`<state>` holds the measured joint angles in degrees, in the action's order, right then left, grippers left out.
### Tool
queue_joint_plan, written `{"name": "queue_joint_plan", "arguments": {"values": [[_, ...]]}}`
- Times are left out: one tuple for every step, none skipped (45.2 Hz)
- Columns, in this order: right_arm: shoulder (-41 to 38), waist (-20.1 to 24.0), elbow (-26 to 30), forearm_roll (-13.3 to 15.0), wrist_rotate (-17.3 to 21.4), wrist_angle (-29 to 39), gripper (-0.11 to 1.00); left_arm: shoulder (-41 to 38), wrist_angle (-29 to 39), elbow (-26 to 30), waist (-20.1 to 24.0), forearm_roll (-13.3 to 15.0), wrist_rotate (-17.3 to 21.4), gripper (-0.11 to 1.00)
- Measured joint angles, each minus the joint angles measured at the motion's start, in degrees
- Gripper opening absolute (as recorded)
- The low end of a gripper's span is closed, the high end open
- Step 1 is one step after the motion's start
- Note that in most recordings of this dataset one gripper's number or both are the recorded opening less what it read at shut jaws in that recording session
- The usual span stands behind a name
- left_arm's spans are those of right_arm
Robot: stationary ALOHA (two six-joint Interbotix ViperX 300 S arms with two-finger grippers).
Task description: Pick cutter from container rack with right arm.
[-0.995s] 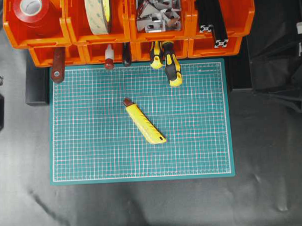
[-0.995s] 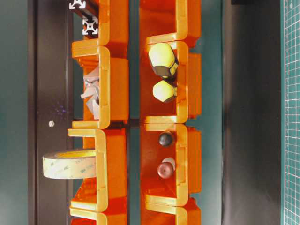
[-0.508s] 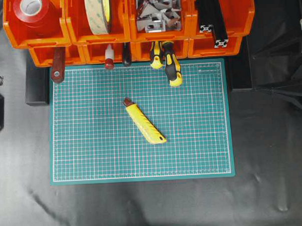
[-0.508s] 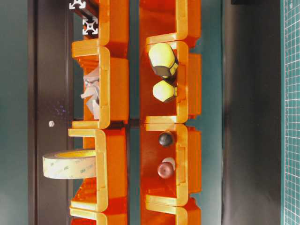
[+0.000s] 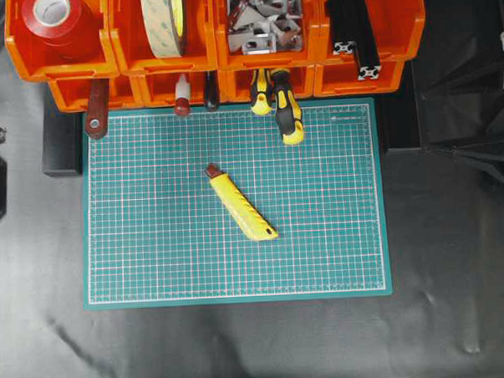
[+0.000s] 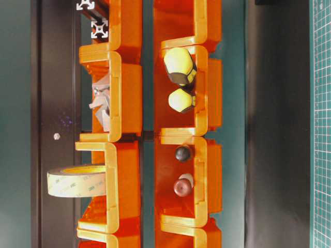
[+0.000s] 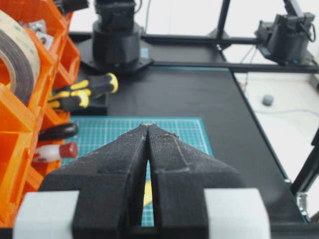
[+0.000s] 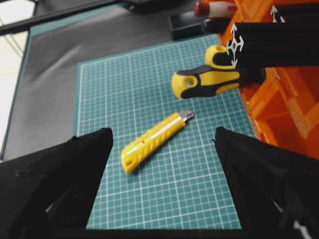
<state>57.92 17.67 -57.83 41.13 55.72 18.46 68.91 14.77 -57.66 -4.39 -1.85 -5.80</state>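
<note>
The yellow cutter (image 5: 241,204) lies diagonally on the green cutting mat (image 5: 154,252), in front of the orange container rack (image 5: 213,61) and outside its bins. It also shows in the right wrist view (image 8: 154,140). My right gripper (image 8: 162,131) is open and empty, hanging above and short of the cutter, jaws wide apart. My left gripper (image 7: 148,127) is shut and empty off the mat's left side; a sliver of the cutter (image 7: 146,191) shows beyond it. The rack also shows in the table-level view (image 6: 121,93).
Two yellow-and-black screwdrivers (image 5: 286,112) stick out of a lower bin over the mat's far edge. A brown-handled tool (image 5: 95,112) and a red-tipped one (image 5: 181,100) poke out further left. Upper bins hold red tape (image 5: 52,13), tan tape (image 5: 163,21), metal brackets (image 5: 261,17) and black extrusions (image 5: 354,34).
The right arm's white parts at the overhead view's right edge have slid slightly further out of frame. The cutter and the left arm have not moved.
</note>
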Motion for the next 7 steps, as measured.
{"name": "queue_joint_plan", "arguments": {"values": [[0.00,0.09,0.00,0.00,0.00,0.00,0.80,-0.09,0.00,0.00,0.00,-0.09,-0.09,0.00],[0.00,0.00,0.00,0.09,0.00,0.00,0.80,0.00,0.00,0.00,0.00,0.00,-0.09,0.00],[0.00,0.09,-0.09,0.00,0.00,0.00,0.80,0.00,0.09,0.00,0.00,-0.09,0.00,0.00],[0.00,0.00,-0.09,0.00,0.00,0.00,0.80,0.00,0.00,0.00,0.00,0.00,0.00,0.00],[0.00,0.00,-0.09,0.00,0.00,0.00,0.80,0.00,0.09,-0.09,0.00,-0.09,-0.09,0.00],[0.00,0.09,-0.18,0.00,0.00,0.00,0.80,0.00,0.09,0.00,0.00,-0.09,-0.09,0.00],[0.00,0.09,-0.18,0.09,0.00,0.00,0.80,0.00,0.09,-0.09,0.00,-0.09,-0.09,0.00]]}}
